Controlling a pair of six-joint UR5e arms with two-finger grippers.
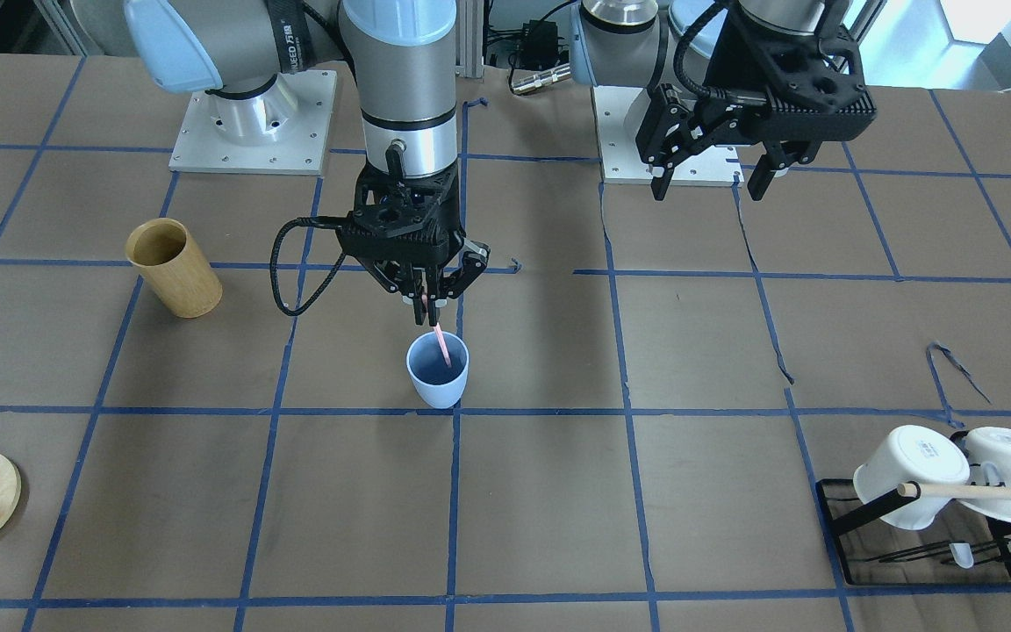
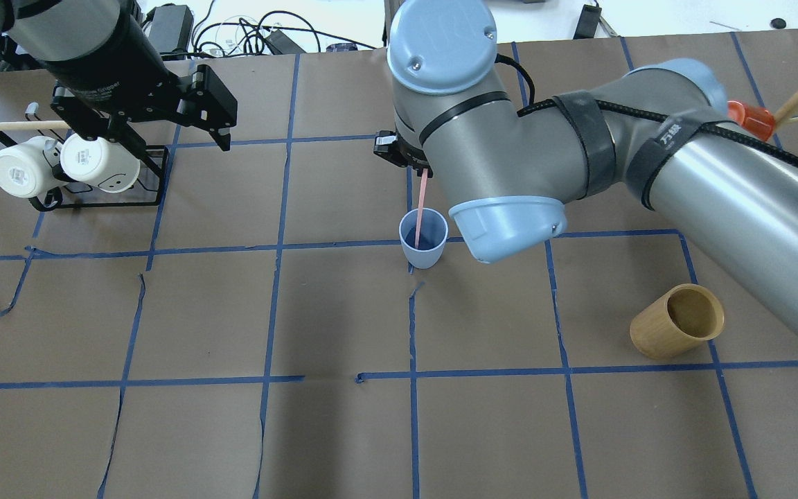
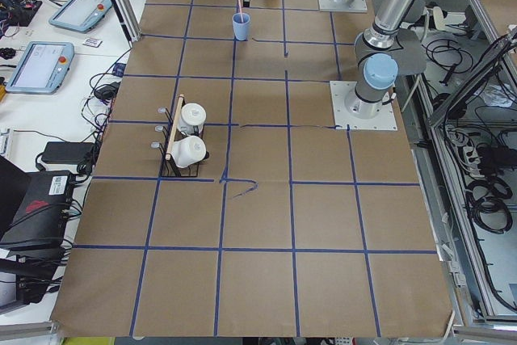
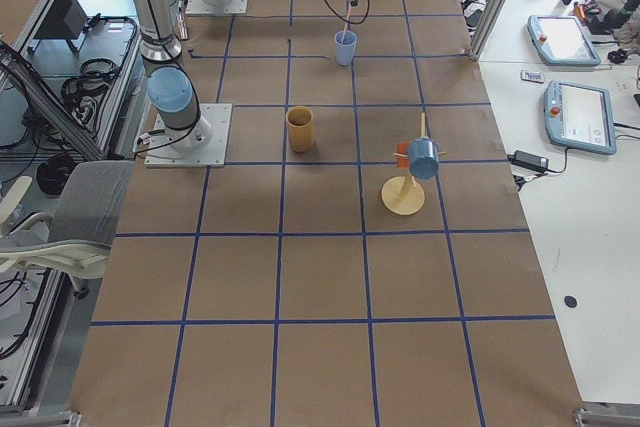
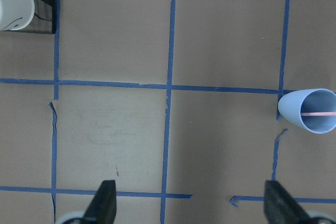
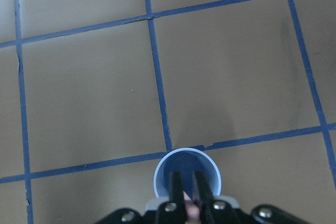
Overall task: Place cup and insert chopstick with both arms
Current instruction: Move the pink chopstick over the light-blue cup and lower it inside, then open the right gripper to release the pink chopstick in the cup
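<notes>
Two racked mugs [image 1: 905, 465], wooden cup [image 1: 174, 268], well apart from blue cup [image 1: 438, 369]

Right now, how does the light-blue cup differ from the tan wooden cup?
The light-blue cup looks plastic and tapers to its base; the tan wooden cup is a straight, taller-looking cylinder. The light-blue cup has the pink chopstick reaching into it, held by the right end effector; the tan wooden cup is empty and stands apart. Both stand upright on the table, mouths up.

The cup [image 1: 438, 384] is light blue, the chopstick [image 1: 442, 346] pale pink.
</notes>
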